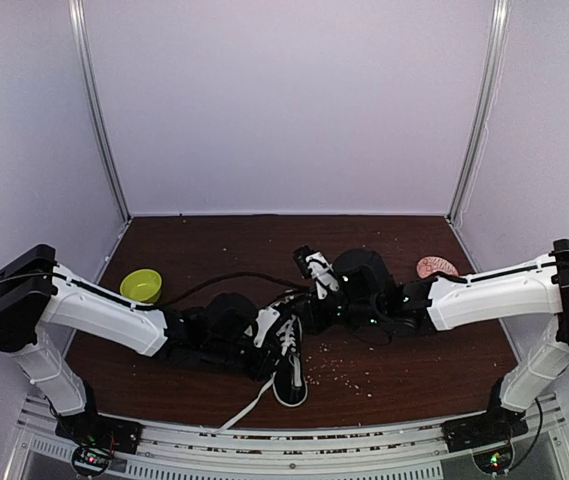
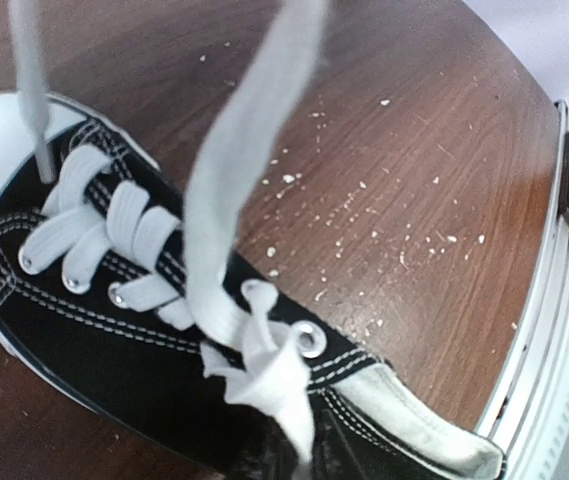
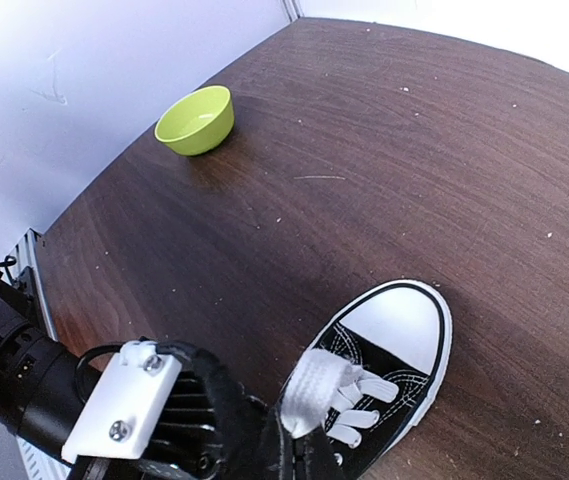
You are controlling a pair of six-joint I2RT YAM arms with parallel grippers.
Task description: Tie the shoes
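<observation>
Black canvas shoe (image 1: 289,360) w/ white laces sits on the brown counter (image 1: 384,240), close to the near edge & about midway along it. Its heel end is toward the near edge & its toe toward the far edge. One wide lace (image 2: 239,180) goes up from a loose, messy cross by the top holes. A thin lace (image 2: 30,90) goes up too, past the toe cap. The left pincer (image 1: 267,333) is right at the shoe's left side, but I can't tell if its tips are apart or together, or if it has a lace. The right pincer (image 1: 307,260) is above the laces w/ tips pressed together; I can't see what it has, if anything. The step now is prob. pulling the first knot snug. To do it well, pull both ends out to the sides slowly w/ the same pull, so the shoe does not slide or tip. Keep the laces flat, not twisted. Stop when the cross sits tight on the tongue. A green bowl (image 3: 196,118) is well apart by the left edge, so no worry there.
</observation>
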